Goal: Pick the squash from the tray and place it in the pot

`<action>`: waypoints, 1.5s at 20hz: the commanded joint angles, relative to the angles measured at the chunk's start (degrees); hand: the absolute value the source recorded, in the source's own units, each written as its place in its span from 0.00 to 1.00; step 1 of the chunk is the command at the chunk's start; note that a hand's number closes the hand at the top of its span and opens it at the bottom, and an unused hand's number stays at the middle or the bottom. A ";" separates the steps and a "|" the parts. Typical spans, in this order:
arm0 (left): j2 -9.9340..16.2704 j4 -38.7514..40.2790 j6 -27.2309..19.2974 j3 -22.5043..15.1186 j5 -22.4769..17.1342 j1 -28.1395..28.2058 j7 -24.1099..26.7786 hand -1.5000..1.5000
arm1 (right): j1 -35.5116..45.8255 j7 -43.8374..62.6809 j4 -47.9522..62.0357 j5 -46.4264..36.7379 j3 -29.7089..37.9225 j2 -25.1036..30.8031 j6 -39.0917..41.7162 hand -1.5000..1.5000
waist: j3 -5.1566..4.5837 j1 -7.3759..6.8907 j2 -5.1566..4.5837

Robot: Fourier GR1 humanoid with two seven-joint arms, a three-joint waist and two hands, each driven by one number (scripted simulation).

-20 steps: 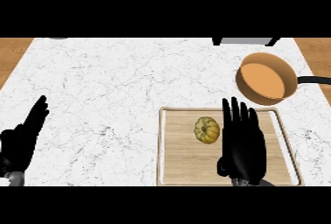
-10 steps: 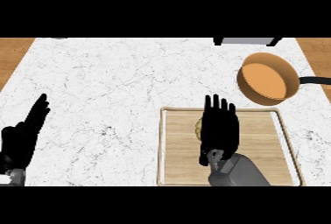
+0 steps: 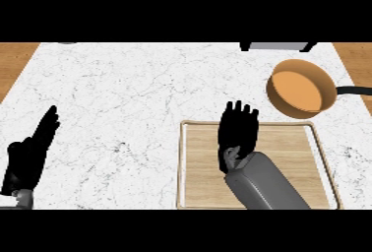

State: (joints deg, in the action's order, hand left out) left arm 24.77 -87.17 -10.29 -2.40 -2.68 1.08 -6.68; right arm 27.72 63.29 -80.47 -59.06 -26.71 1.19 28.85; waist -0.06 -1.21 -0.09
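Right hand flat over tray, fingers straight, hiding squash. Squash likely light, stiff, rounded: grasp across sides. Pot beyond tray.

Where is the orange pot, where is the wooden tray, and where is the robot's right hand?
pot [image 3: 299, 91], head view, on its orange inside.
tray [image 3: 203, 167], head view, on bare wood at its left part.
right hand [image 3: 238, 133], head view, on its back, over the tray.
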 commanded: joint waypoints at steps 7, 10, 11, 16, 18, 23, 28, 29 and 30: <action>0.18 -1.39 1.15 1.11 0.52 2.60 0.65 0.50 | 3.35 14.35 6.24 3.75 -0.76 -1.13 3.19 0.00 | 0.02 0.34 0.22; 0.94 -0.34 2.87 3.10 -0.98 1.76 1.61 0.50 | 4.79 10.87 12.88 2.94 0.62 -1.13 -0.31 0.00 | 0.03 0.27 0.02; -0.51 -0.46 1.94 1.35 0.32 0.62 -0.29 0.50 | 5.95 14.53 11.76 5.81 -2.60 -1.13 -1.06 0.00 | 0.04 0.18 0.04; -0.46 -0.09 3.44 3.08 -0.60 3.17 2.54 0.50 | 2.61 8.60 14.88 0.62 0.05 -0.78 -2.01 0.00 | 0.03 0.76 0.11; -1.37 -0.26 2.08 2.14 1.15 1.32 0.84 0.50 | 4.98 13.62 14.27 3.89 -2.84 -1.13 -3.88 0.00 | 0.04 0.38 0.06; -3.39 1.54 1.28 2.37 2.28 0.88 2.33 0.50 | 0.53 11.19 13.08 1.79 -2.31 -1.13 -4.31 0.00 | 0.04 1.04 0.14; -3.45 1.36 2.66 2.78 3.06 -1.09 0.40 0.50 | 7.01 6.54 19.70 4.50 -2.35 -1.14 -1.83 1.00 | 0.05 0.59 0.02; -2.66 2.18 3.73 3.39 3.03 -1.83 -0.24 0.50 | 7.24 6.92 21.02 6.31 -5.05 -1.14 -4.98 1.00 | 0.05 0.44 -0.01; -1.02 -4.30 3.49 4.54 2.38 -0.26 -5.03 0.50 | 5.37 3.12 16.76 2.15 -0.14 0.10 0.51 1.00 | 0.07 0.91 0.19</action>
State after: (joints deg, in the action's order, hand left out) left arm 22.67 -87.50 -7.48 0.85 -0.26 0.51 -7.98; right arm 32.56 62.19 -63.43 -55.45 -28.00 1.06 25.45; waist -0.05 -0.51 0.10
